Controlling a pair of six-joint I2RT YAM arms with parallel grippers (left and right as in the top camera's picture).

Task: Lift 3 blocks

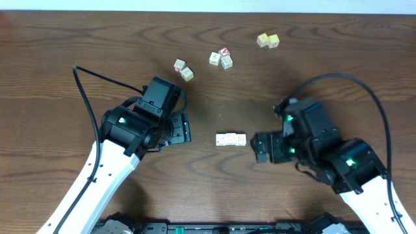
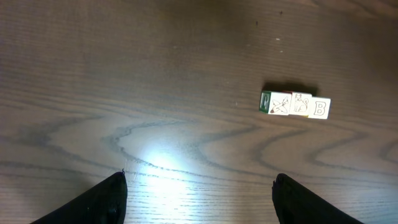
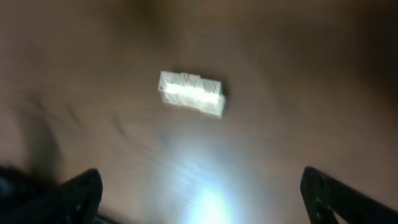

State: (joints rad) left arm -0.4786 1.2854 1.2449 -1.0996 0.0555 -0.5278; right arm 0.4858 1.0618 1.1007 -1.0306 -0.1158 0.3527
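Three blocks [image 1: 231, 139] abreast, seemingly touching

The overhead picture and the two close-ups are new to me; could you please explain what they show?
The overhead picture looks down on a brown wooden table with two white-and-black robot arms. The left gripper and the right gripper face each other, both open and empty. Between them lies a row of three whitish cubes, touching side by side. The close-ups come from cameras on each wrist: the dark shapes at the bottom corners are that gripper's own fingers. More small cubes, some pale yellow or red-faced, sit at the far side.
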